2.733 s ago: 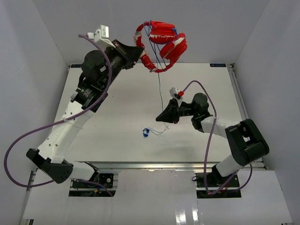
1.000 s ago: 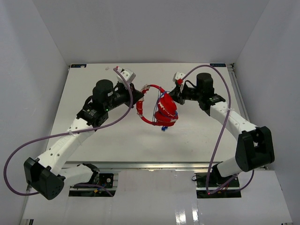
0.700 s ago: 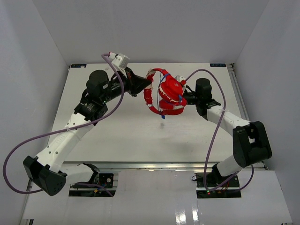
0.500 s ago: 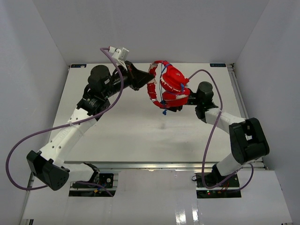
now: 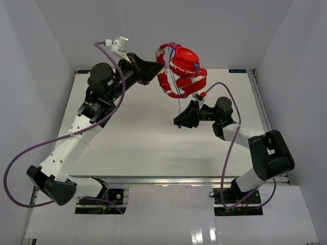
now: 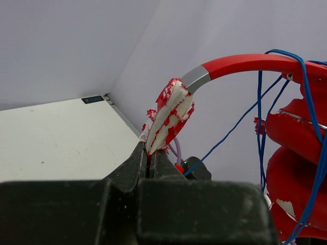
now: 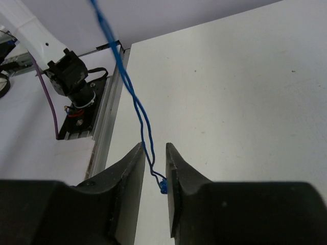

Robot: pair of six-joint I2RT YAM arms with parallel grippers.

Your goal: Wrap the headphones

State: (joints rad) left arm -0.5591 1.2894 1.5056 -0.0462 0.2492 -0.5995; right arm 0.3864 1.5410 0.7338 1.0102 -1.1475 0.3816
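1. Left gripper [image 6: 152,153] is pinched shut on the torn headband pad. The headphones [image 5: 185,69] hang in the air just beyond its tips.
2. Right gripper [image 7: 153,149] has its jaws slightly parted. The blue cord [image 7: 134,97] drops between them, unclamped, with the plug [image 7: 163,186] beside the tips.
3. Judgement: close on the cord above the plug, then loop it round the earcups under light tension. The flaking pad may slip.
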